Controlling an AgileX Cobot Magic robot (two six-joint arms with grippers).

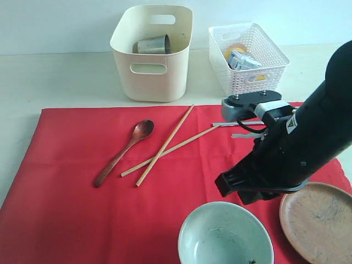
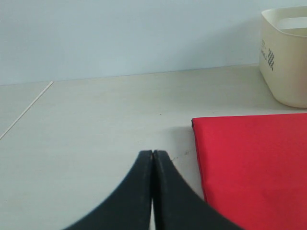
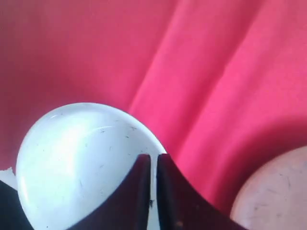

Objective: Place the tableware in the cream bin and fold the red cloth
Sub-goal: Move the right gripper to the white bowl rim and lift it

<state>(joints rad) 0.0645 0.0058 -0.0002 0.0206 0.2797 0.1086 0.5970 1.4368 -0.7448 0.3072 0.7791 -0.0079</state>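
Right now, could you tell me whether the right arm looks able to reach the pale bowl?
Probably yes: the right hand hangs over the rim of the pale bowl with nothing between, and the brown plate lies aside. It is nearly closed, so it would need to open first.

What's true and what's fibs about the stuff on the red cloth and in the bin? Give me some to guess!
1. The steel cup sits inside the cream bin. True.
2. The wooden spoon is in the cream bin too. False: it lies on the red cloth.
3. The two chopsticks cross each other on the cloth. True.
4. The bowl is stacked on the brown plate. False: they sit side by side, apart.
5. The left gripper is wide open. False: it is shut, over the bare table beside the cloth.
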